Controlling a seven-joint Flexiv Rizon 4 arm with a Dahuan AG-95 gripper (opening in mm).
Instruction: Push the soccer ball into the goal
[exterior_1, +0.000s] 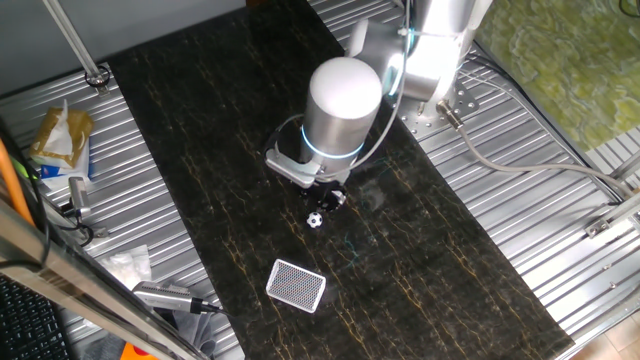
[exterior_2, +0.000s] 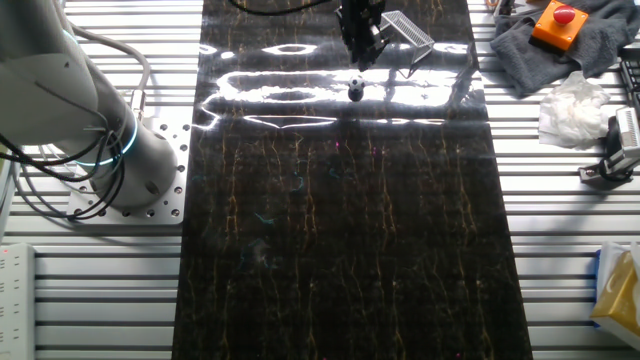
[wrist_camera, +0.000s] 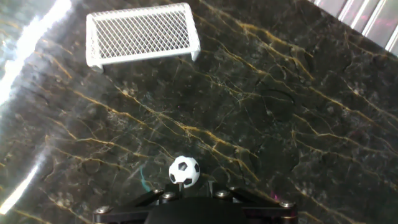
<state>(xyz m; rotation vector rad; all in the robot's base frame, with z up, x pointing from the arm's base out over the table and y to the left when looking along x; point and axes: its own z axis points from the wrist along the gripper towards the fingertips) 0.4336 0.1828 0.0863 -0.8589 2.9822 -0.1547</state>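
Observation:
The small black-and-white soccer ball (wrist_camera: 185, 171) lies on the dark marble mat, right at the tip of my gripper (wrist_camera: 182, 187). The fingers stand close together behind the ball, with nothing held between them. The goal (wrist_camera: 142, 34), a white frame with fine mesh, sits farther ahead and slightly left in the hand view, its opening facing the ball. In one fixed view the ball (exterior_1: 315, 219) lies between the gripper (exterior_1: 329, 202) and the goal (exterior_1: 297, 286). In the other fixed view the gripper (exterior_2: 362, 52) hangs just behind the ball (exterior_2: 355, 88), next to the goal (exterior_2: 405, 30).
The mat (exterior_1: 400, 270) lies on a ribbed metal table (exterior_1: 560, 250). A pack of tissues and tools lie off the mat on one side. A grey cloth with an orange button box (exterior_2: 560, 20) and white tissue (exterior_2: 575, 105) lie on the same side. The arm's base (exterior_2: 130, 160) is bolted beside the mat.

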